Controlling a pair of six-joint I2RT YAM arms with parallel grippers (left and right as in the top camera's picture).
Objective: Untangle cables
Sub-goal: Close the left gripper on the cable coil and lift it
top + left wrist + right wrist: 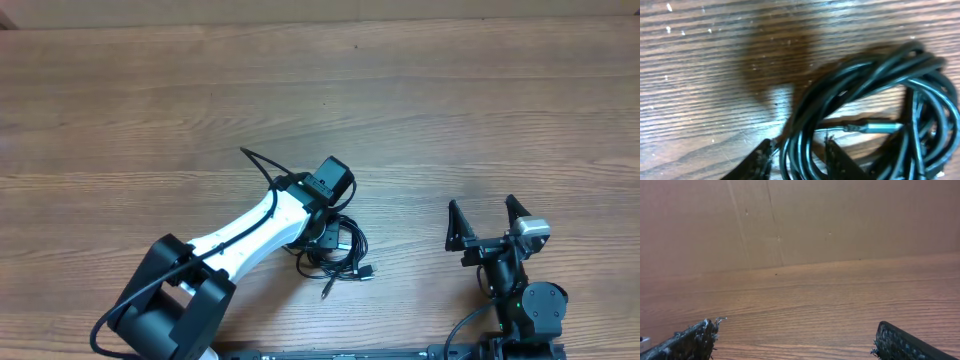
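Cables (340, 255): one tangled black bundle on wooden table (150, 100), near front edge, approx. centre. L gripper (799, 152) down at bundle, jaws part-open, straddling a few strands; bare wood visible betw. strands and one finger (835, 155), so not clamped. Small plug (875, 127) lying inside the loop. R gripper (482, 203) wide open, empty, well apart from bundle, to the right.

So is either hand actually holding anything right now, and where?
Nothing is held yet. The left hand straddles strands at the edge of the cables, fingers seemingly not clamped. The right hand is open and empty.
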